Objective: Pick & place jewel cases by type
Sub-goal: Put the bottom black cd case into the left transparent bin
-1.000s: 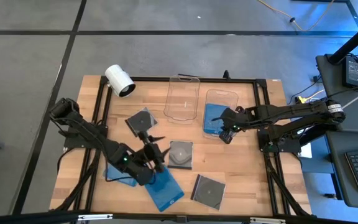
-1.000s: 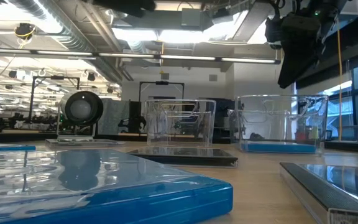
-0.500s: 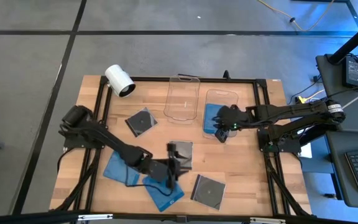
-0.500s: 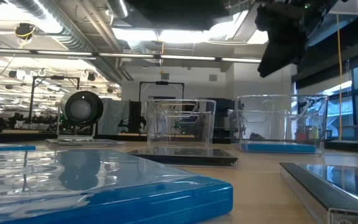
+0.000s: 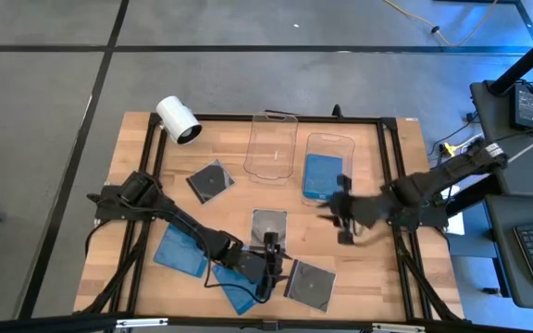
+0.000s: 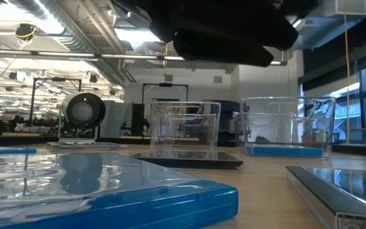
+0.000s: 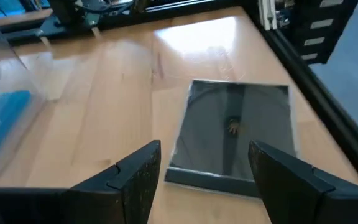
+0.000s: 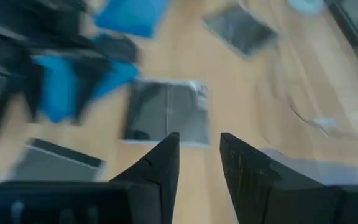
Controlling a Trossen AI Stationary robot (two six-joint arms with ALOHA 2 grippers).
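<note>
High view: we note a white cylinder (image 5: 178,120) far left, two tubs (image 5: 274,146) far centre, one blue case (image 5: 322,176) lying in the right tub (image 5: 329,141). Left gripper (image 5: 268,264) hovers near a dark case (image 5: 309,282).

Left wrist view: fingers (image 7: 138,174) spread, empty, dark case (image 7: 234,135) ahead.

Right wrist view: right gripper (image 8: 199,163) parted, empty, above the table.

High view looks straight down on the whole table (image 5: 368,268). Low view sits at tabletop height, facing the room. Both wrist views look closely down at the table; all share the clear tubs (image 6: 288,127).
</note>
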